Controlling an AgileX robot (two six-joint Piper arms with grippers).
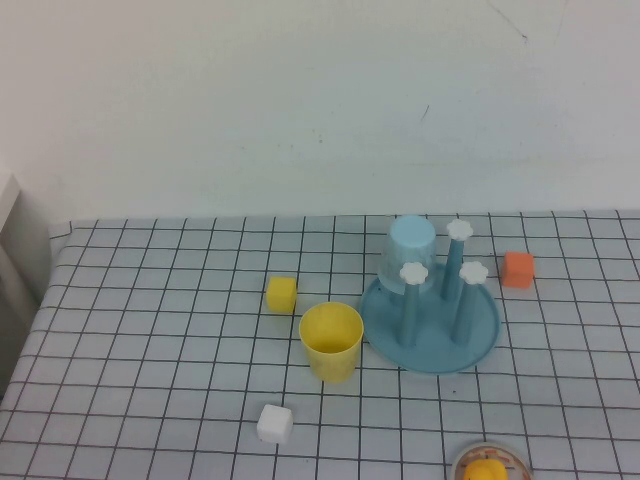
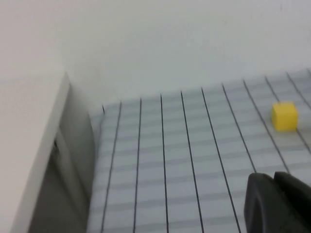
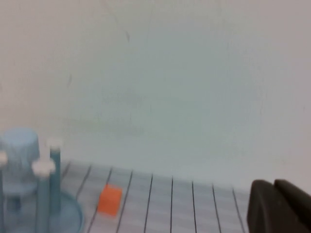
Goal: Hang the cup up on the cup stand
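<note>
The yellow cup (image 1: 331, 341) stands upright, mouth up, on the checked cloth just left of the cup stand (image 1: 432, 322), a blue round tray with pegs topped by white flower knobs. A pale blue cup (image 1: 410, 250) hangs upside down on a back peg. Neither arm shows in the high view. My left gripper (image 2: 273, 178) is shut and empty, above the cloth's left part, far from the cup. My right gripper (image 3: 273, 186) is shut and empty, to the right of the stand (image 3: 43, 208).
A small yellow cube (image 1: 281, 293) (image 2: 284, 116) lies left of the cup, a white cube (image 1: 274, 423) in front, an orange cube (image 1: 517, 269) (image 3: 110, 199) right of the stand. A round dish holding something yellow (image 1: 487, 466) sits at the front edge. A pale cabinet side (image 2: 34, 160) borders the table's left.
</note>
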